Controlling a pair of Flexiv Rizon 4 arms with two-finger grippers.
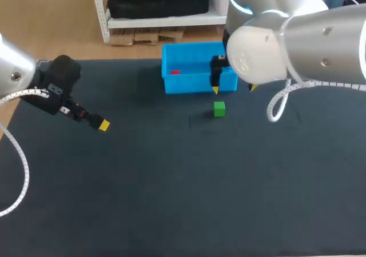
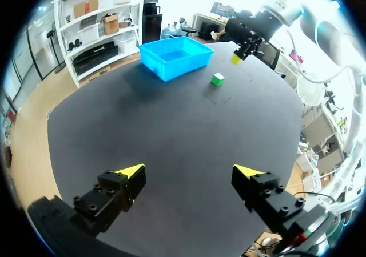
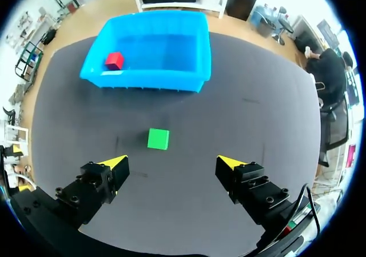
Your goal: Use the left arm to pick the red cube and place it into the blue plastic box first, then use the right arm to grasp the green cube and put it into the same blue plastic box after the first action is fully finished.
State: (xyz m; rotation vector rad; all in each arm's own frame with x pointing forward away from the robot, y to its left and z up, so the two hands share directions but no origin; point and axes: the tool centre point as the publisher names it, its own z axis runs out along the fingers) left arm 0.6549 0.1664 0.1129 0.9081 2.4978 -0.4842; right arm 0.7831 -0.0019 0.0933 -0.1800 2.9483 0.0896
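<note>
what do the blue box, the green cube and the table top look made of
Blue box: likely moulded plastic, smooth with a slight sheen. Green cube: uniform matte colour, sharp edges; plastic or painted wood, cannot tell. Table top: dark matte cover, probably fabric or rubber.

Bright, even light from above fills the room. The right arm point(image 1: 320, 40) gleams white, the dark table point(image 1: 171, 183) looks matt, and a soft shadow edges the box point(image 3: 154, 80) ahead of the right gripper point(image 3: 172, 162).
</note>
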